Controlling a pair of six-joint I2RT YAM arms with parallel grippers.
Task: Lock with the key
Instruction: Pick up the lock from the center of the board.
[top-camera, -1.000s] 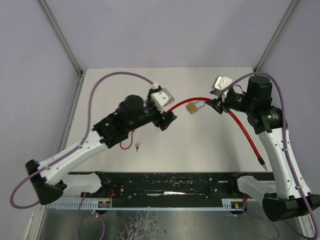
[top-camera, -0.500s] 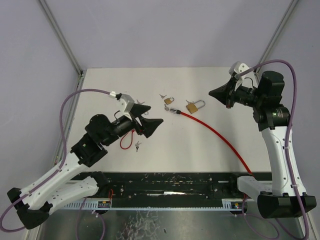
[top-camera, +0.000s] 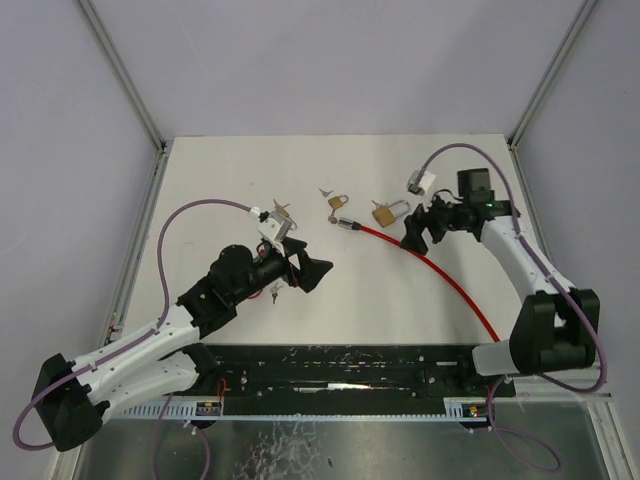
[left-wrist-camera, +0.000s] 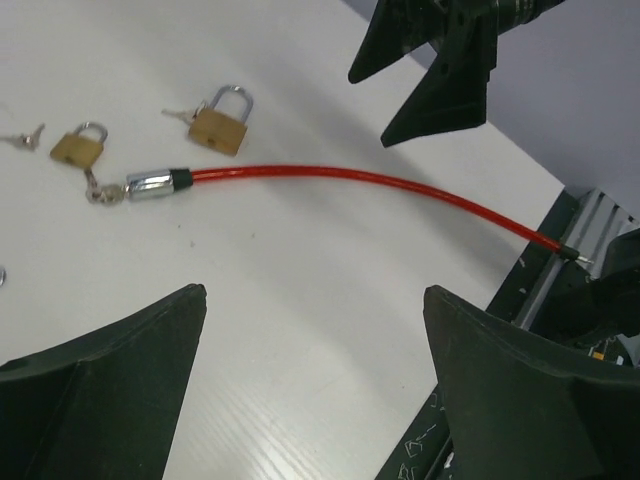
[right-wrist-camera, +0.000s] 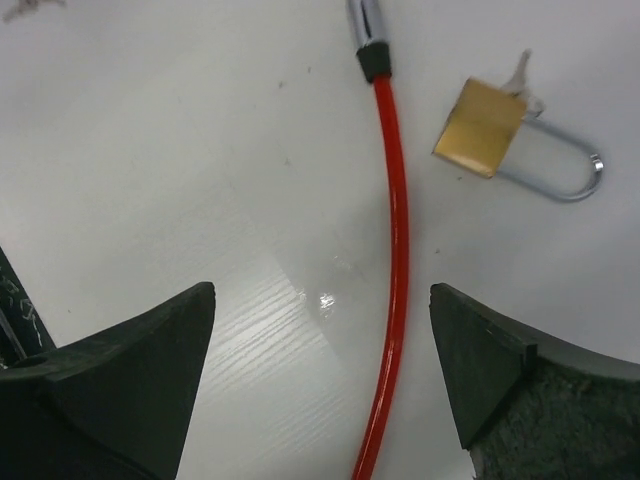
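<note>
A brass padlock (top-camera: 386, 213) (right-wrist-camera: 483, 128) (left-wrist-camera: 220, 126) lies on the white table with its shackle swung up and a small key (right-wrist-camera: 520, 73) lying by the shackle. A smaller brass padlock (top-camera: 340, 201) (left-wrist-camera: 76, 146) lies to its left. A red cable (top-camera: 440, 272) (right-wrist-camera: 397, 250) (left-wrist-camera: 380, 183) with a silver end (left-wrist-camera: 150, 185) runs past both. My right gripper (top-camera: 412, 238) (right-wrist-camera: 320, 300) hovers open just right of the bigger padlock, over the cable, with nothing between its fingers. My left gripper (top-camera: 312, 270) (left-wrist-camera: 315, 295) is open and empty, in front of the smaller padlock, slightly to its left.
Loose keys lie on the table (top-camera: 220, 180): near the left wrist (top-camera: 281, 209), behind the small padlock (top-camera: 325, 190), and a bunch (top-camera: 272, 292) by the left arm. The cable's far tip (left-wrist-camera: 570, 254) reaches the black rail (top-camera: 330, 365) at the near edge.
The cable, first held up between both grippers, now lies on the table. My right gripper came down beside the bigger padlock and opened. My left arm drew back toward the near left.
</note>
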